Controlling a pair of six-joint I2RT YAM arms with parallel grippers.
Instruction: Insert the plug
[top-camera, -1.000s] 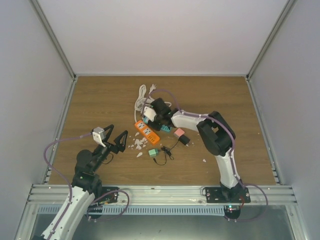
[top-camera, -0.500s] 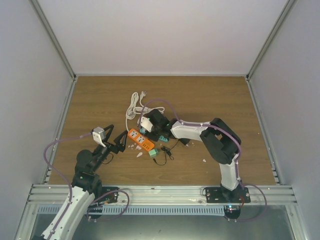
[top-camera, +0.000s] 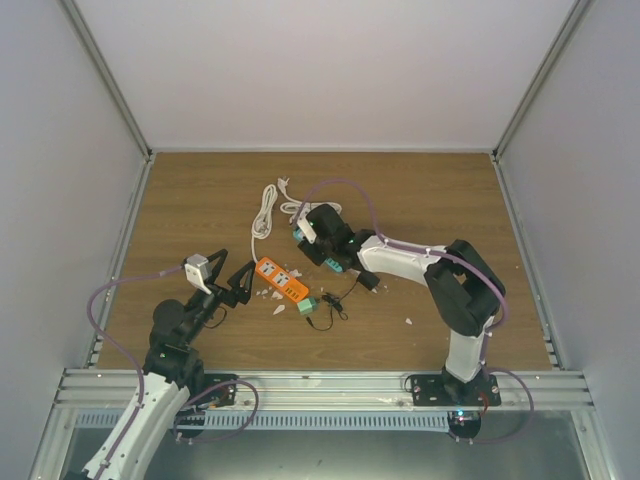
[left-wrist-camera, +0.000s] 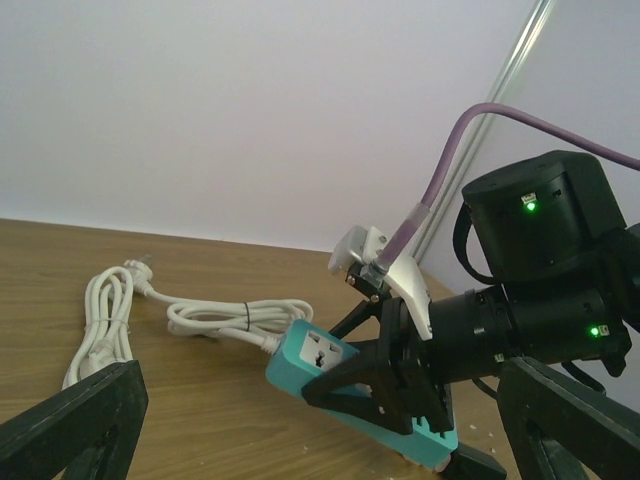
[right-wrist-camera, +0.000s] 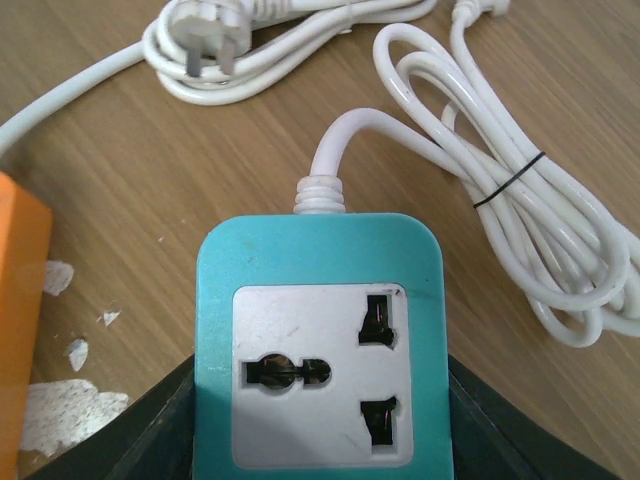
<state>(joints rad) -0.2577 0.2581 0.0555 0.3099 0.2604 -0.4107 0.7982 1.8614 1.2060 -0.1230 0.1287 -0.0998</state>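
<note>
The plug (top-camera: 369, 283), small, black and boxy, lies on the table just right of the teal power strip (top-camera: 331, 262). My right gripper (top-camera: 318, 243) is shut on that strip across its width. In the right wrist view its socket face (right-wrist-camera: 320, 375) fills the space between my dark fingers (right-wrist-camera: 165, 425). Seen from the left wrist, the strip (left-wrist-camera: 300, 362) sits tilted, with its cord end slightly raised. My left gripper (top-camera: 229, 281) stands open with nothing in it, left of the strips, its fingers (left-wrist-camera: 70, 430) wide apart.
An orange power strip (top-camera: 280, 281) lies between the two grippers, with white crumbs (top-camera: 272, 295) around it. The coiled white cord (top-camera: 268, 212) and its white plug (right-wrist-camera: 205, 40) lie beyond. A green block (top-camera: 307, 303) and a thin black cable (top-camera: 322, 320) lie nearer.
My right gripper has raised the teal strip and turned it a little. The orange strip slid left and nearer, and the white cord shifted left. The left arm stayed still.
</note>
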